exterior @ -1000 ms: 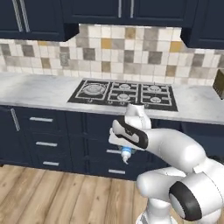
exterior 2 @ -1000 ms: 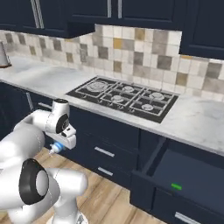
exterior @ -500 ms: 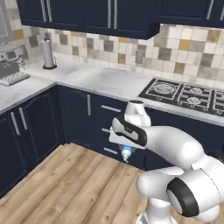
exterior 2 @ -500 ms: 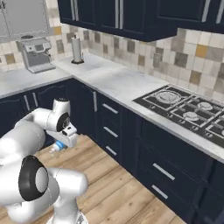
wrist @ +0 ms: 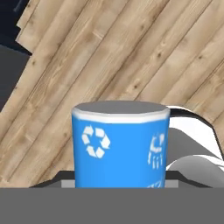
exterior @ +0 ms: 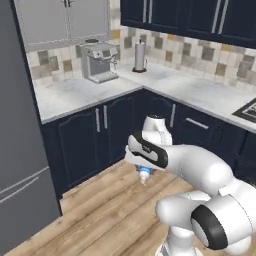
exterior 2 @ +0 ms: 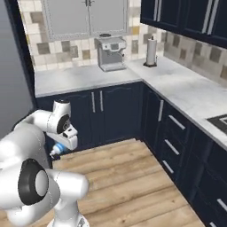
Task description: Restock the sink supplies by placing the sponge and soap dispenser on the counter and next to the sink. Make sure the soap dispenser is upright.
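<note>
The gripper [exterior: 144,170] was clamped nearly shut around the soap dispenser [exterior: 144,173], carrying it low in front of the arm, over the wooden floor [exterior: 100,210] and well short of any worktop! From the left base view the bottle showed just as a small blue-and-white tip poking out below the hand, and the right base view gave much the same, a blue speck [exterior 2: 56,150] tucked under the wrist beside the navy cabinets [exterior 2: 106,113]. The hand view told a different story: the blue body [wrist: 120,146] sat squarely between the jaws with a white recycling mark on it and its flat end facing the palm, which suggested the bottle hung upside down, pump end toward the floorboards; that looked like an awkward way to carry it, since it would then have to be turned over to stand on its foot and end up upright, as the job demands. Only the base views gave the room: a marble counter [exterior: 75,95] running round the corner, a coffee machine [exterior: 100,61] and a paper towel roll [exterior: 139,56] standing on it, with the edge of the stovetop [exterior: 247,110] at far right. I judged this a carry leg, the placing not yet begun, and no basin to aim at in these pictures
</note>
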Available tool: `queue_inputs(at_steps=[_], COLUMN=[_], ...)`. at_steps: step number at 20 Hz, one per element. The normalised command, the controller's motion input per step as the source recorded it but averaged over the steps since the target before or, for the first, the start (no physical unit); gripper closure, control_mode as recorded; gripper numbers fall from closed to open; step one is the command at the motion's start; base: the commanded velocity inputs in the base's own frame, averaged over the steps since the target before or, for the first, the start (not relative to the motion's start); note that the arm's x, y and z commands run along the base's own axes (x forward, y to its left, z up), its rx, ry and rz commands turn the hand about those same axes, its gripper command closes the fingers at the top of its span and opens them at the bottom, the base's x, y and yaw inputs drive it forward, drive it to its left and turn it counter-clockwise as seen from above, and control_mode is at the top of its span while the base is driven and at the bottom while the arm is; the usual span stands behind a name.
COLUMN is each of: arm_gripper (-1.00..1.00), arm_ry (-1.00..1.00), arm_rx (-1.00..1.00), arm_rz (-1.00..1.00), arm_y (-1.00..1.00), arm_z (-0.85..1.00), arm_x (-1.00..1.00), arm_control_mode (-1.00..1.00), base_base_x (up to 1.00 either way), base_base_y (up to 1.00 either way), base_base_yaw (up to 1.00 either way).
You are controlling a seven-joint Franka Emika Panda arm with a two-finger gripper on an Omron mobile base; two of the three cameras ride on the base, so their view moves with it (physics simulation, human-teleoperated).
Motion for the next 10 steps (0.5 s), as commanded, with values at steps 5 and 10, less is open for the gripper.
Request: queue_inputs(at_steps=[5,10], arm_gripper=[1.0,1.0], arm_ry=[0.0,0.0], arm_rx=[0.0,0.0], arm_rz=[0.0,0.0], arm_y=[0.0,0.0], arm_z=[0.0,0.0], arm_x=[0.0,0.0], arm_control_mode=[1.0,1.0], base_base_x=[-0.3,-0.3], base_base_y=[0.3,0.12], base_base_yaw=[0.62,0.71])
